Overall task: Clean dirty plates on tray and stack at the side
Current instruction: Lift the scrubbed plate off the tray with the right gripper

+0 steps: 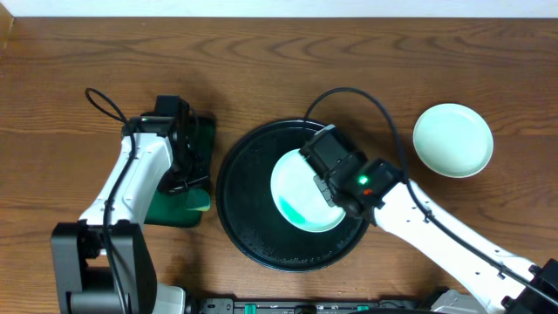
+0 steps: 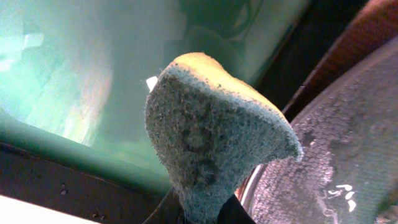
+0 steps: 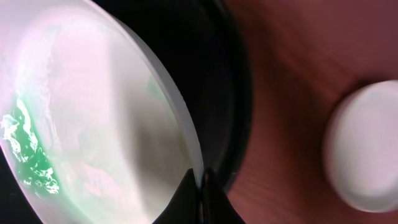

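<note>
View from above the table. The right gripper is pinching the rim of a dirty plate, its jaws pressed together on the thin edge. The plate is held up above the black tray, and the wrist view suggests its gripped side is tilting up. A teal smear is showing on the plate's inner face, probably being presented for wiping. The left gripper is clamping a sponge and hovering over the green tray, just left of the black tray and near enough to reach across. A second plate, seemingly clean, is lying apart on the table at the right, likely starting the stack.
</note>
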Robot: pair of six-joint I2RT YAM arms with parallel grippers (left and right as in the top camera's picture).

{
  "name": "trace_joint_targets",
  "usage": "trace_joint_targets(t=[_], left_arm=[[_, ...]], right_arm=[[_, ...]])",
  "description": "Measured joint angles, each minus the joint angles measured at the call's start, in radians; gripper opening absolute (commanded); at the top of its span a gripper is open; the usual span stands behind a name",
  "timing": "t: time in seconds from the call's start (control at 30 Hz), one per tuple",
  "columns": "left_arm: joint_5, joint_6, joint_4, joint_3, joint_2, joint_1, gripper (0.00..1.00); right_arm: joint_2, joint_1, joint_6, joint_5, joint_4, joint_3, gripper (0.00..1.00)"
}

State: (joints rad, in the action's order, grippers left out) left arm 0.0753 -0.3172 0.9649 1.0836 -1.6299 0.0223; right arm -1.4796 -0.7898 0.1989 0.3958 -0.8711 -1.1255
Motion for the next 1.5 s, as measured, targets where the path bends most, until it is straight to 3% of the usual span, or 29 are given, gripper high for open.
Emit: trace_joint_targets(t=[0.43, 0.93, 1.5], left_arm=[[0.005, 0.003, 0.000, 0.000, -0.010, 0.000, 0.07], [0.005, 0.003, 0.005, 0.000, -0.010, 0.000, 0.07], [0.008, 0.003, 0.008, 0.000, -0.010, 0.000, 0.07]], right_arm=[[0.001, -0.126, -0.049, 0.426, -0.196, -0.135, 0.01], [0.002, -0.309, -0.184, 0.841, -0.224, -0.136, 0.01], [0.002, -0.356, -0.234, 0.965, -0.216, -0.136, 0.01]])
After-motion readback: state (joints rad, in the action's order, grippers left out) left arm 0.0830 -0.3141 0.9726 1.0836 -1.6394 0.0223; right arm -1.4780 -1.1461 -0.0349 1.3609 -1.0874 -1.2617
